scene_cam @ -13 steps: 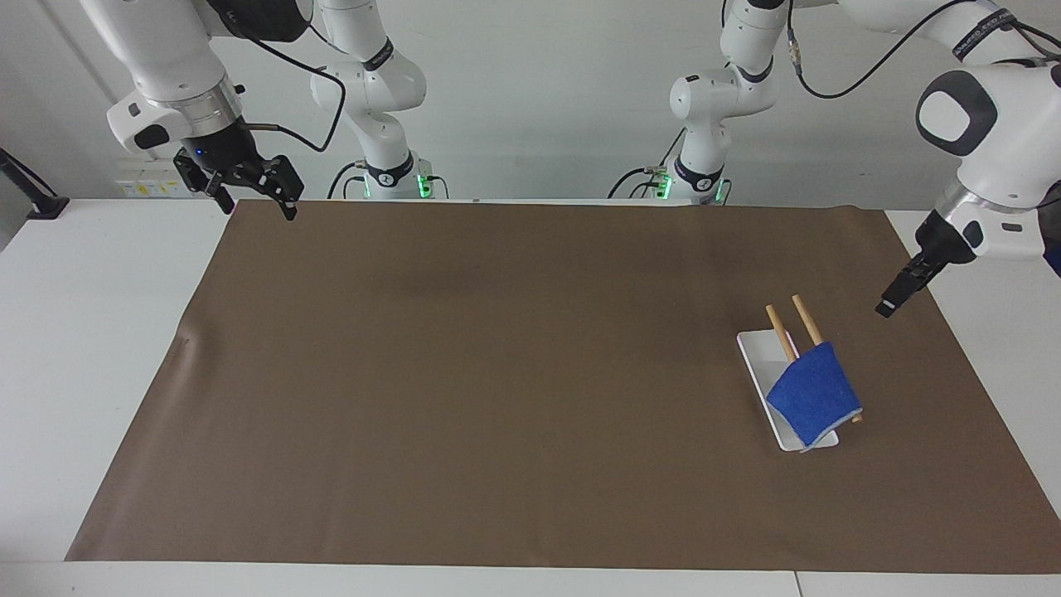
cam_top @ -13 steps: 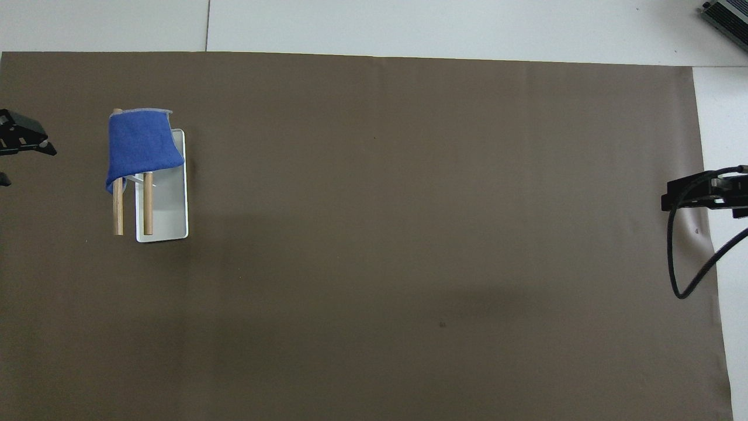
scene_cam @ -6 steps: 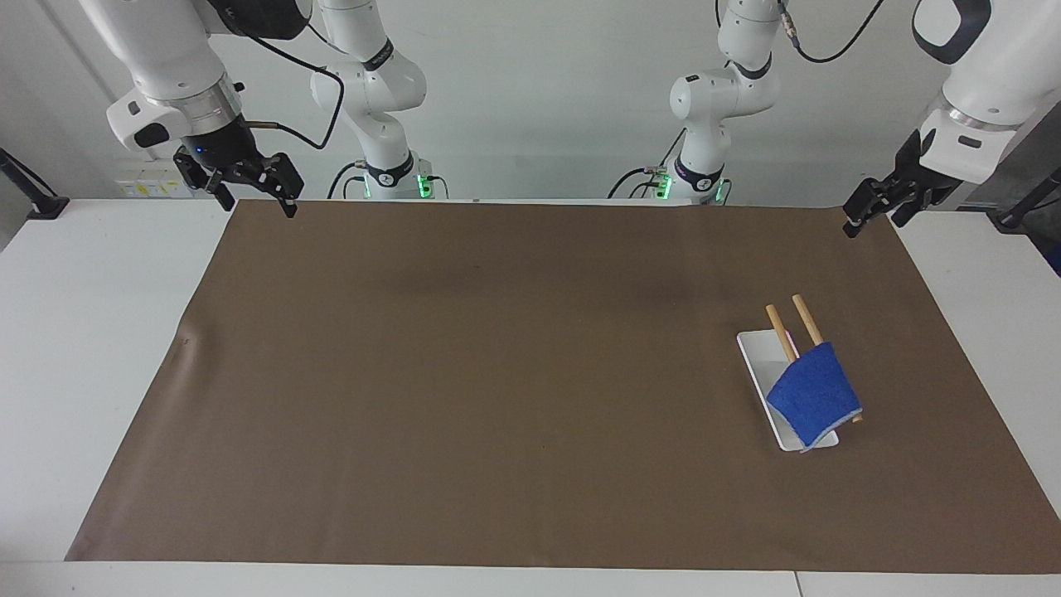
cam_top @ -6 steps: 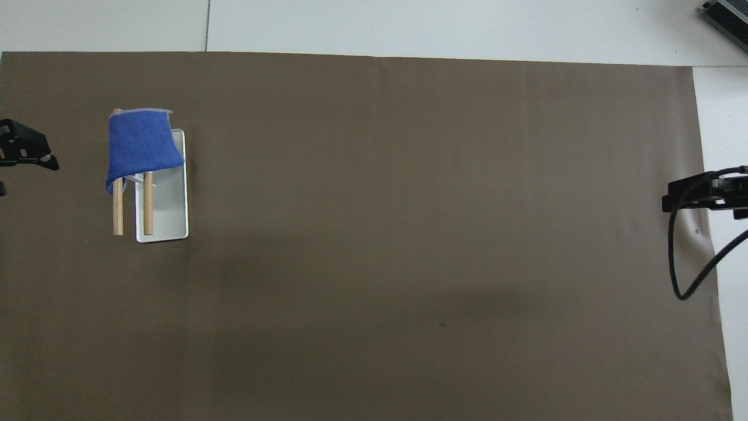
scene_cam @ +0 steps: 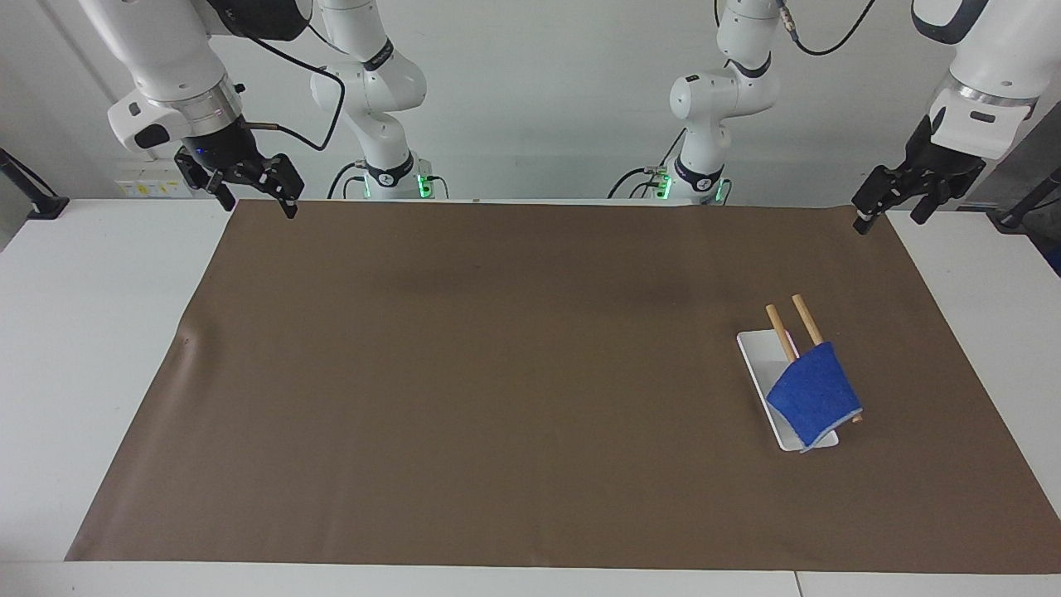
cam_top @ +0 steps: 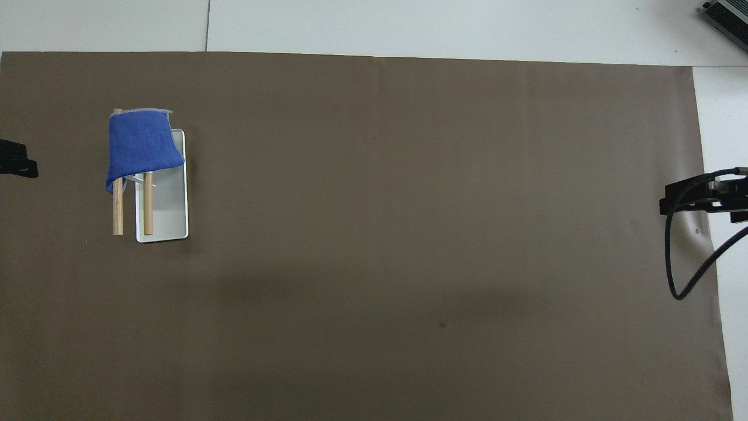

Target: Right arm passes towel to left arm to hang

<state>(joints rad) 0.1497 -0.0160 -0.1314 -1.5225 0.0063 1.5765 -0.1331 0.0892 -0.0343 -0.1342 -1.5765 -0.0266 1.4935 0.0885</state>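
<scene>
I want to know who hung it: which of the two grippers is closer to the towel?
The left gripper, up by the mat's short edge at the towel's end of the table. The right gripper hangs over the mat's short edge at the right arm's end.

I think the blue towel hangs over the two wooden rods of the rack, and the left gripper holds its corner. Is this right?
Not quite. The towel does hang over the two wooden rods of the rack, but the left gripper holds nothing: it is up in the air by the brown mat's short edge at the left arm's end, well apart from the towel. The facing view shows this.
</scene>
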